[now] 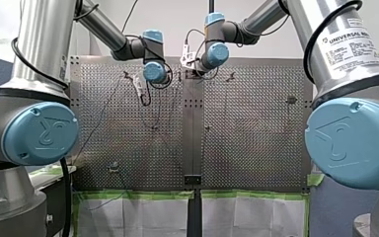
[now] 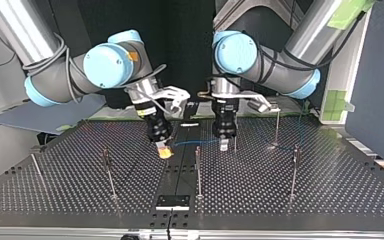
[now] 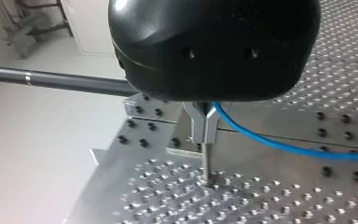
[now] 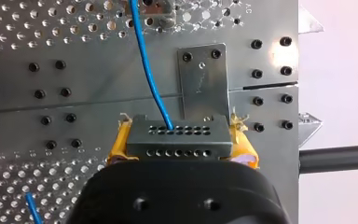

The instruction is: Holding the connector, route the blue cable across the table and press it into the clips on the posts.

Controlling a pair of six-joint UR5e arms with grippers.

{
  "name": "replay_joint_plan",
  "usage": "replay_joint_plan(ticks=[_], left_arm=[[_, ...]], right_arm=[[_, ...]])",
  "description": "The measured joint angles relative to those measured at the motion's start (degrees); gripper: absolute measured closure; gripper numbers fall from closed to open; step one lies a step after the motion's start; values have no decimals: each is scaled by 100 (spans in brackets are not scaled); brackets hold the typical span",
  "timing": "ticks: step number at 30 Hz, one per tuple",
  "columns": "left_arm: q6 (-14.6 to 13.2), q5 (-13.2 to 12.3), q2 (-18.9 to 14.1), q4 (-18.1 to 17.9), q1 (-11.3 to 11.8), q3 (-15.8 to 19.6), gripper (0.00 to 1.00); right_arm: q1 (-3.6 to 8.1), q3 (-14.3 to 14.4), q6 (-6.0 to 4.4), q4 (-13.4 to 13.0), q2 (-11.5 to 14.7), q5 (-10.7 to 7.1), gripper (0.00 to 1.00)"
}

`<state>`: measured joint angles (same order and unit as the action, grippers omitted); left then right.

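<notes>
Right pincer [image 4: 182, 145] clamping connector [image 4: 177, 133], blue cable [image 4: 147, 70] ahead

blue cable [image 3: 279, 143] at end effector [image 3: 206, 139]

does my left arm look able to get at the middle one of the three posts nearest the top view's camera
Probably yes: my left claw hangs just beyond that post, with only bare table between. It grips the blue cable, though, which would come along.
</notes>
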<state>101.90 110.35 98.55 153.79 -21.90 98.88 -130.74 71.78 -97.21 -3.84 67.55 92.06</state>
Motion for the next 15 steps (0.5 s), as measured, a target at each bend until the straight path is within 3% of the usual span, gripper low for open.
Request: replay_joint_plan(ticks=[7, 15], left_arm=[[7, -259, 127, 5, 64, -37, 100], [-4, -300, 309, -7, 147, -189, 100]], right_arm=[[76, -1, -8, -17, 0, -140, 100], [192, -24, -27, -45, -12, -364, 100]])
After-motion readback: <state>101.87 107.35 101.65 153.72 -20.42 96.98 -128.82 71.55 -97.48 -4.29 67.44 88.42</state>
